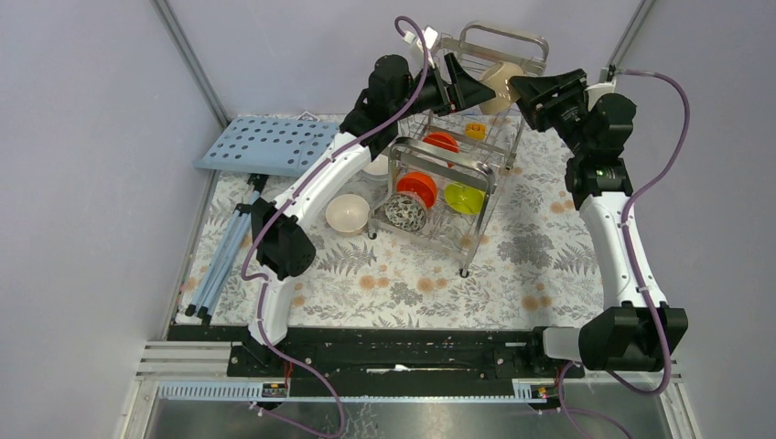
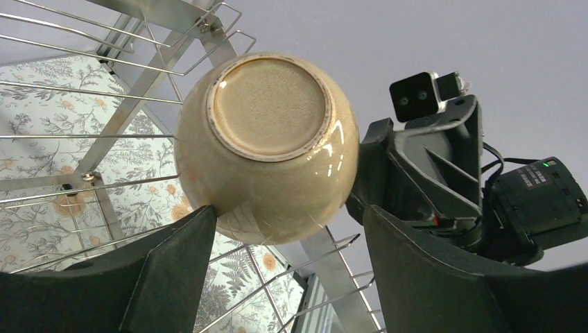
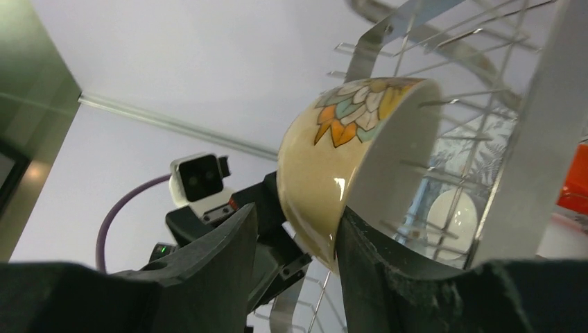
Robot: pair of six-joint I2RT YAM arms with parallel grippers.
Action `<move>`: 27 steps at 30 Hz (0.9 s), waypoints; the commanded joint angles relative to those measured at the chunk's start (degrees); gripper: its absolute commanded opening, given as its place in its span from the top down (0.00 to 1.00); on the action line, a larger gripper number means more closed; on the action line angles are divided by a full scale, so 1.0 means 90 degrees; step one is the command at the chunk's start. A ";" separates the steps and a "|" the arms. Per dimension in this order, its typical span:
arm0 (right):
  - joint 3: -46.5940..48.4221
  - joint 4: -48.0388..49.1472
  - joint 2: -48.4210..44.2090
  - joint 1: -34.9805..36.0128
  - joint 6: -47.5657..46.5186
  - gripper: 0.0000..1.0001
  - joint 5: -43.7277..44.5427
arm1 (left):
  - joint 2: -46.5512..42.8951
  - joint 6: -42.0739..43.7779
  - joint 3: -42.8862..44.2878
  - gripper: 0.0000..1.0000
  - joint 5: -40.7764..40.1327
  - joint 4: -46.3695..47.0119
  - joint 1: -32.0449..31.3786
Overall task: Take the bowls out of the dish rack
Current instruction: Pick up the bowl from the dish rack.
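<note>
Roughly partway: a beige bowl (image 1: pixel 348 213) sits on the worktop (image 1: pixel 549 265) left of the rack (image 1: pixel 448 163). Orange bowls (image 1: pixel 417 187), a speckled bowl (image 1: pixel 405 211) and a green bowl (image 1: pixel 464 198) are racked. Right fingers (image 3: pixel 388 277) are open at the rim of the painted bowl (image 3: pixel 326 173) at the rack's far top. Left fingers (image 2: pixel 173 277) are spread wide around it; I cannot tell if they touch.
</note>
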 commanded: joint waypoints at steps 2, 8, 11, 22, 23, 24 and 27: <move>-0.0048 0.0593 -0.0314 0.0127 0.0177 0.49 -0.0666 | 0.0106 -0.0016 0.0148 0.19 0.0072 0.0276 -0.0064; -0.0183 0.0743 -0.0256 0.0122 0.0293 0.51 -0.0730 | 0.0095 -0.0015 0.0148 0.19 0.0100 0.0275 -0.0065; -0.0277 0.0937 -0.0201 0.0127 0.0432 0.53 -0.0727 | 0.0082 -0.0016 0.0124 0.19 0.0111 0.0273 -0.0065; -0.0500 0.1523 -0.0124 0.0126 0.0646 0.73 -0.0612 | -0.0055 0.0055 -0.0097 0.19 0.0113 0.0276 -0.0058; -0.0499 0.1559 -0.0115 0.0122 0.0663 0.76 -0.0629 | -0.0077 0.0053 -0.0126 0.19 0.0116 0.0271 -0.0055; -0.0497 0.1590 -0.0098 0.0125 0.0677 0.80 -0.0642 | -0.0097 0.0044 -0.0157 0.19 0.0111 0.0272 -0.0050; -0.0522 0.1725 -0.0075 0.0127 0.0723 0.89 -0.0672 | -0.0147 0.0033 -0.0203 0.19 0.0100 0.0410 -0.0055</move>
